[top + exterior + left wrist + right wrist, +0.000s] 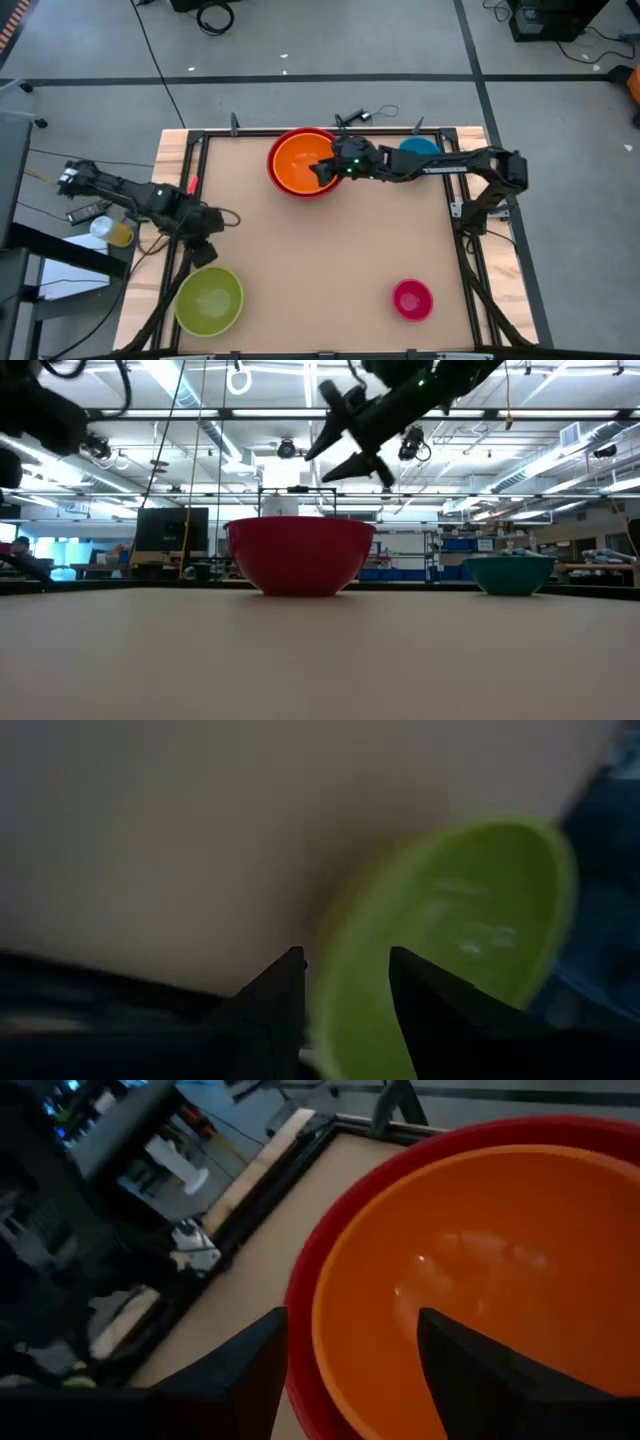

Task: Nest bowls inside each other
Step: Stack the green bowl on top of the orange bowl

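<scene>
An orange bowl (300,160) sits nested inside the red bowl (274,172) at the table's far middle. My right gripper (322,172) hangs open above their right part, well clear of the red bowl (300,555) in the low view. Behind my right arm stands the blue bowl (418,146). The yellow-green bowl (210,300) stands at the near left and the magenta bowl (412,299) at the near right. My left gripper (203,250) hovers open just beyond the yellow-green bowl (460,930), pointing steeply down toward its rim.
A raised black metal frame (190,170) borders the table. A yellow cup (117,233) and cables lie off the table's left side. The middle of the brown table top (320,250) is free room between the bowls.
</scene>
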`<state>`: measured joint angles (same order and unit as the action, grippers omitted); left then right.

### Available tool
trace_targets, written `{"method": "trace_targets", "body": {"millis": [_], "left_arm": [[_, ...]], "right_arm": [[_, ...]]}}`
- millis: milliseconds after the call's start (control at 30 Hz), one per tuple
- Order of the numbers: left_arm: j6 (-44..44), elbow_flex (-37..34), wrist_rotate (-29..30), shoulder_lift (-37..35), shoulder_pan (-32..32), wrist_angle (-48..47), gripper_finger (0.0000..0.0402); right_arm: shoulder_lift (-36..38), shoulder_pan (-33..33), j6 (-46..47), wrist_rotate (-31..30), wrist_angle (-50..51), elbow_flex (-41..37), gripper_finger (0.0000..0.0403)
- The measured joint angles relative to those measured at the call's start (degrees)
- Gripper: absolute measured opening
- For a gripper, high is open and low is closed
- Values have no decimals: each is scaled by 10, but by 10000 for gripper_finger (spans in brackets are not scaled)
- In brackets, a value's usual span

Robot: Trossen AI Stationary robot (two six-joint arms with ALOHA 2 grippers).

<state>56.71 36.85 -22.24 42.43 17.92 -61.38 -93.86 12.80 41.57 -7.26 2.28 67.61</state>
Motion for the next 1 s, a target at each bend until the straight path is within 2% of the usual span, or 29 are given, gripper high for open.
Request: {"method": "trace_targets", "body": {"millis": [133,300,400,567,667,733,800,867,1000], "left_arm": [[83,6,5,6,78,64,150],[85,6,104,61,167,42,150],[82,6,123,102,192,39,150],[38,6,134,172,223,96,142],[29,6,146,218,233,90,114],[38,6,146,242,230,99,78],[46,8,133,251,221,118,33],[56,15,141,247,204,157,14],[57,56,248,229,153,133,11]], "right_arm": [[39,0,-17,0,74,0,225],[70,-3,-48,-6,131,0,225],[79,-6,-56,-7,146,-1,225],[77,-17,-57,-7,146,-1,225],[71,-22,-55,-6,143,-1,225],[69,-28,-48,-6,137,-1,225],[70,-34,-36,-6,129,-1,225],[70,-44,-20,0,119,-1,224],[66,-59,15,54,76,-1,224]]}}
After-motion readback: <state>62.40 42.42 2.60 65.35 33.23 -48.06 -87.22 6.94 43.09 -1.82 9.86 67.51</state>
